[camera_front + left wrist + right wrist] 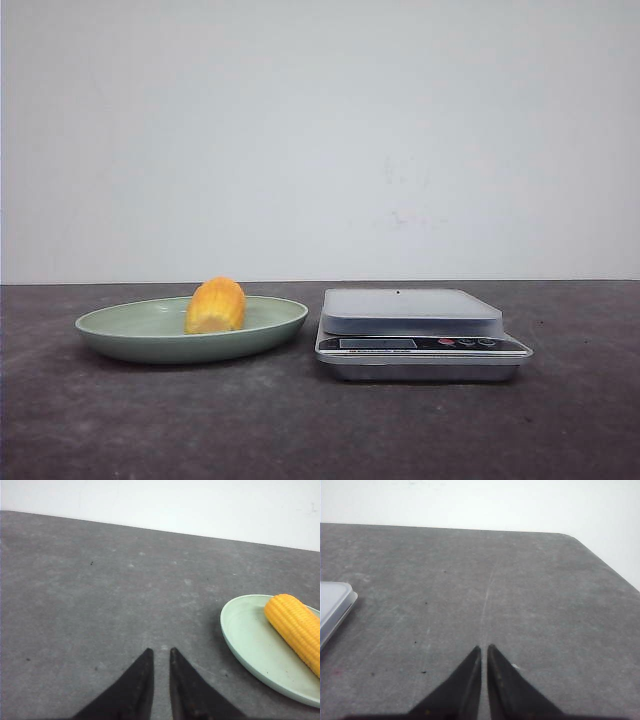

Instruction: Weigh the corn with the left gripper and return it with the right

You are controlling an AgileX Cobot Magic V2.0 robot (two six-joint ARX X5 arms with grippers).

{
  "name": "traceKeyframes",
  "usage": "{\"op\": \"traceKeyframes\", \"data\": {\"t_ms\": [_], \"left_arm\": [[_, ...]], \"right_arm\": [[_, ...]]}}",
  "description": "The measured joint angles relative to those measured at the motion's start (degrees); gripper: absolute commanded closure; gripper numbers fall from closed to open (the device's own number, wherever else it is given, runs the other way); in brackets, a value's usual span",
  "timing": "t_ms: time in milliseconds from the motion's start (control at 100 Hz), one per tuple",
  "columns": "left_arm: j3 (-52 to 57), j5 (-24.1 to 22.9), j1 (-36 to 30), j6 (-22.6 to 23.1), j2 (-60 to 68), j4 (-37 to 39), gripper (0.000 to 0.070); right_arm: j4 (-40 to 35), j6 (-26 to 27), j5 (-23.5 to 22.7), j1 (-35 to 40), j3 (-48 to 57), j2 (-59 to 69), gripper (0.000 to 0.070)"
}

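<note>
The yellow-orange corn (215, 306) lies in a pale green plate (120, 330) on the left of the dark table. A silver kitchen scale (410, 310) stands just right of the plate, its platform bare. Neither arm shows in the front view. In the left wrist view my left gripper (161, 652) is shut and empty over bare table, with the plate (245, 640) and corn (295, 627) off to one side. In the right wrist view my right gripper (484, 648) is shut and empty over bare table, a corner of the scale (332, 605) at the picture's edge.
The table's rounded far corner and edge (600, 555) show in the right wrist view against a white wall. The scale's display and buttons (420, 344) face the front.
</note>
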Motion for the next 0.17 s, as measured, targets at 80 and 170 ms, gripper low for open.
{"op": "traceKeyframes", "data": {"t_ms": [80, 170], "left_arm": [[0.00, 0.00, 0.00, 0.00, 0.00, 0.00, 0.0683], [0.00, 0.00, 0.00, 0.00, 0.00, 0.00, 0.0683]], "right_arm": [[0.00, 0.00, 0.00, 0.00, 0.00, 0.00, 0.0685], [0.00, 0.00, 0.00, 0.00, 0.00, 0.00, 0.0685]]}}
